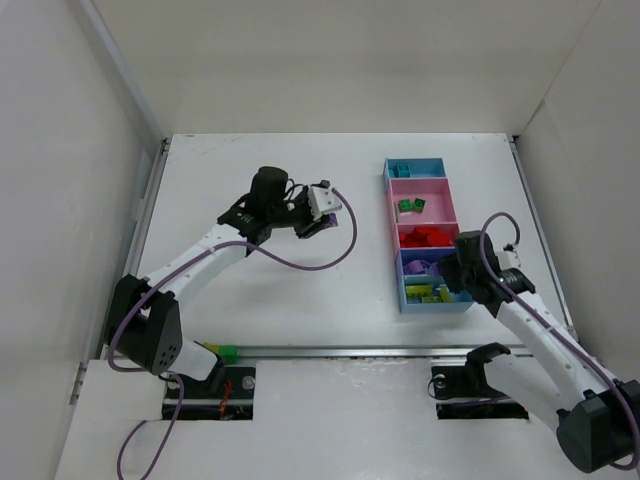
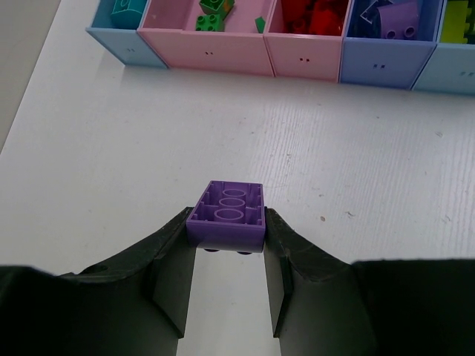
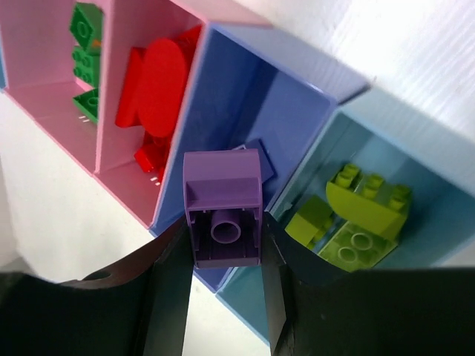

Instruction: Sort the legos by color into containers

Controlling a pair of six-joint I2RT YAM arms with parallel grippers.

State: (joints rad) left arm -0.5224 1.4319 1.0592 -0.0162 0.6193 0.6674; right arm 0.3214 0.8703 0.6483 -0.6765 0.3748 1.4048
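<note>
Closest to the lens, the left gripper point(image 2: 227, 231) has its dark fingers closed on the sides of a flat purple brick point(image 2: 227, 211). The brick is underside up, above the bare white table point(image 2: 133, 163). Seen from overhead, this gripper hangs well apart from the containers point(image 1: 440, 190), to their left.

The right gripper point(image 3: 223, 248) pinches a second purple brick point(image 3: 223, 211) over the darker blue bin point(image 3: 252, 96). It sits right at the wall shared with the light blue bin point(image 3: 401, 126), which holds yellow-green bricks point(image 3: 364, 200).

The step in hand appears to be delivering purple pieces. The right brick likely needs nudging inward before release. The left gripper must cross to the same bin without meeting the other arm.

In the overhead view the right arm covers much of the two nearest bins. In the left wrist view the bins' far sides are cut off.
</note>
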